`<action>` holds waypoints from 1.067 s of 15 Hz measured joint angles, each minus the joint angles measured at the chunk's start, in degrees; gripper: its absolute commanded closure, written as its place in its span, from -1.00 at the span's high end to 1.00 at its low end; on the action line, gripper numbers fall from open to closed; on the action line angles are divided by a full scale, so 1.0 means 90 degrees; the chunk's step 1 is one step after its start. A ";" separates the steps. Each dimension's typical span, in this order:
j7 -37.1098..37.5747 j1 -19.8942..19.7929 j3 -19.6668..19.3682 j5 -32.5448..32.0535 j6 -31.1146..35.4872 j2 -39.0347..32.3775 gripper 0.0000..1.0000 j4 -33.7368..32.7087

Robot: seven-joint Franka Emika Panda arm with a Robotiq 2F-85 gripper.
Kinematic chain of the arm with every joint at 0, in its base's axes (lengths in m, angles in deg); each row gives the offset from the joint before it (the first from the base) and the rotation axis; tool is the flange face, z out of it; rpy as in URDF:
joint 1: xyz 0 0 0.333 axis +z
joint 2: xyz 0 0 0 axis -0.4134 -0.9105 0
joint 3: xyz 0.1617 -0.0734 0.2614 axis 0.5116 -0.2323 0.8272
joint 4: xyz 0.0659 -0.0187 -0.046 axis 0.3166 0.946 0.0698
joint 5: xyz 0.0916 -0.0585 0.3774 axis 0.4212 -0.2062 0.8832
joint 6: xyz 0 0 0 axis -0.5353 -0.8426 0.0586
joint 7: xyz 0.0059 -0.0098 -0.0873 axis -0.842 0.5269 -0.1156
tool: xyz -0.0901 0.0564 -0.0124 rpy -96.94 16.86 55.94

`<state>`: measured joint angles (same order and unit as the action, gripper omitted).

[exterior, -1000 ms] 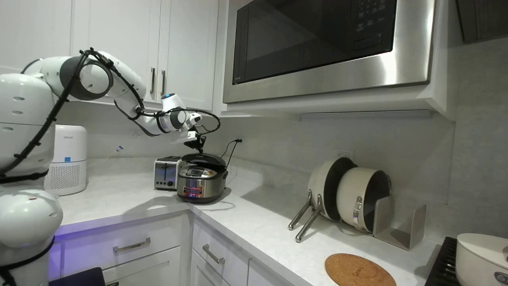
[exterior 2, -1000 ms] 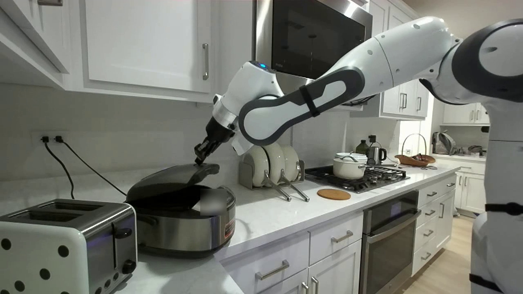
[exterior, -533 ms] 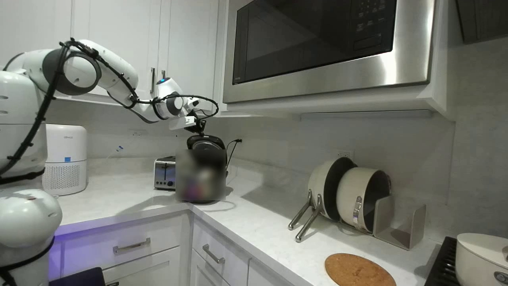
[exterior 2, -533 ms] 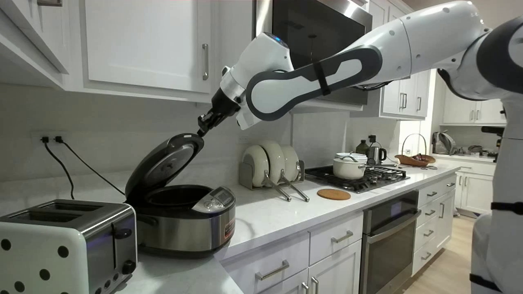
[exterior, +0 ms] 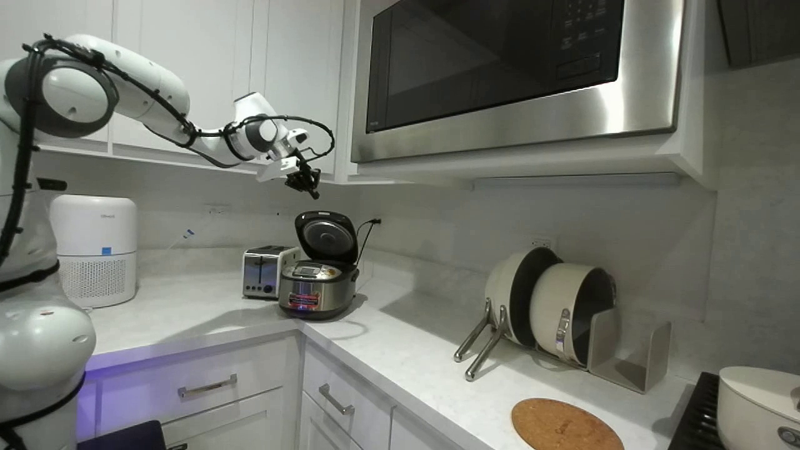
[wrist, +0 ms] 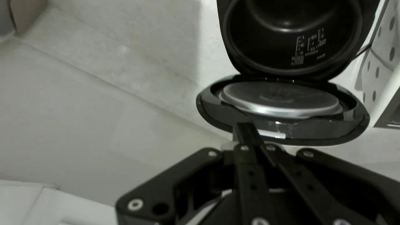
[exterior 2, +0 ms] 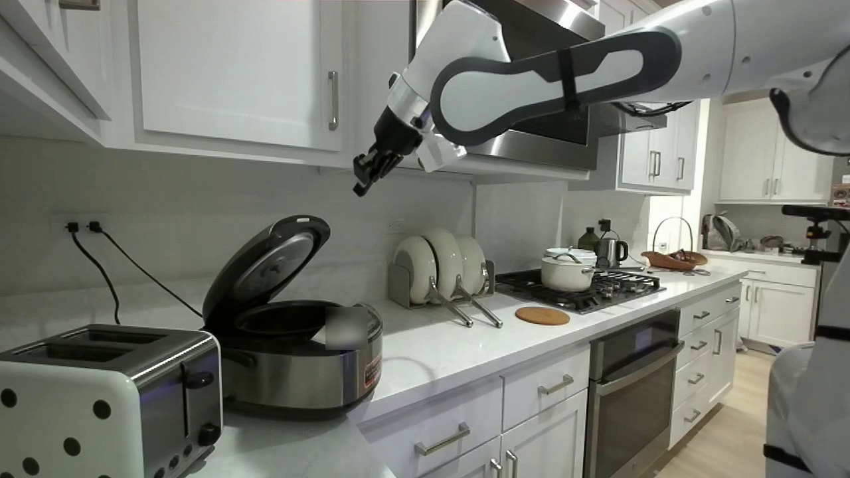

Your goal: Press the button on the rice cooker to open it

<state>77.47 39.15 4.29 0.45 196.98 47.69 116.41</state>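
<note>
The rice cooker (exterior: pixel 320 275) stands upright on the white countertop (exterior: pixel 406 331), its rounded silver-metal body (exterior 2: pixel 292 382) dark at the base, its dark lid (exterior 2: pixel 262 269) raised and tilted back, baring the black inner pot (wrist: pixel 278 40) (pale measuring marks (wrist: pixel 299 47) line its wall).

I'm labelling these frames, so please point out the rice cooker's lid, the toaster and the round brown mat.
Rice cooker lid (exterior: pixel 328 238), in an exterior view: its grey inner plate.
Toaster (exterior 2: pixel 119 428), in an exterior view: its white side.
Round brown mat (exterior: pixel 566 425), in an exterior view: its top.
</note>
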 measured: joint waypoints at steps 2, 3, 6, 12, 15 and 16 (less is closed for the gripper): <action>-0.0001 0.0001 0.0000 -0.0043 -0.1052 0.0297 -1.00 -0.0037; -0.0018 -0.0011 0.0014 -0.0047 -0.1615 0.0418 -0.48 -0.0081; -0.0201 -0.0084 0.0070 -0.0044 -0.3194 0.0639 -0.19 -0.0294; -0.0585 -0.0130 0.0071 -0.0031 -0.5146 0.0675 0.73 -0.0845; -0.0651 -0.0174 0.0057 -0.0021 -0.5596 0.0662 1.00 -0.1016; -0.0703 -0.0183 0.0046 -0.0019 -0.5719 0.0653 1.00 -0.1066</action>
<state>71.15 37.51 4.71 0.27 145.50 53.57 106.82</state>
